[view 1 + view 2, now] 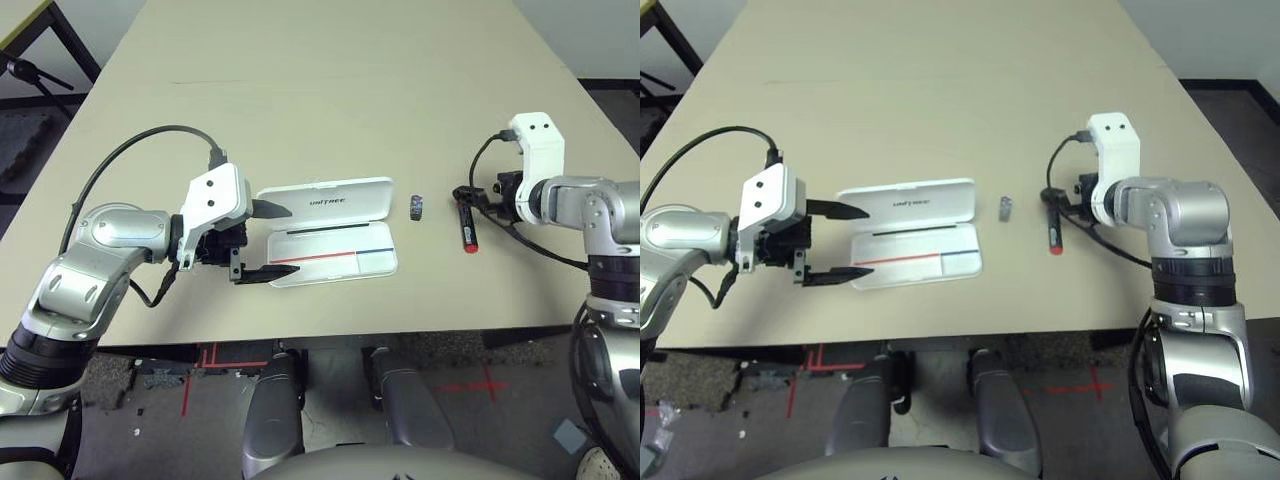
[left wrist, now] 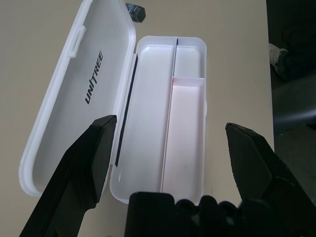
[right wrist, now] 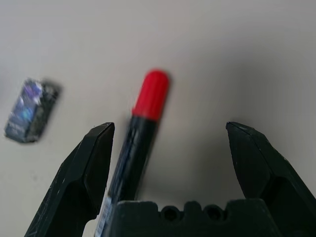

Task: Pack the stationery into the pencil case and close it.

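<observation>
The white pencil case (image 1: 325, 205) lies open in the middle of the table. Its lid with the "UNITREE" print lies flat on the far side and its base (image 2: 148, 98) on the near side, the compartments bare. My left gripper (image 1: 288, 238) is open at the case's left end, one finger by the lid and one by the base. A small dark grey block (image 1: 417, 207) lies just right of the case. Further right is a red-and-black marker (image 1: 468, 225). My right gripper (image 3: 169, 127) hangs open over the marker's black barrel (image 3: 133, 148), with the red cap pointing away from the fingers.
The beige table (image 1: 330, 90) stretches far back with bare surface. Its front edge (image 1: 400, 335) runs close below the case. A dark stand (image 1: 30, 75) is on the floor off the table's far left.
</observation>
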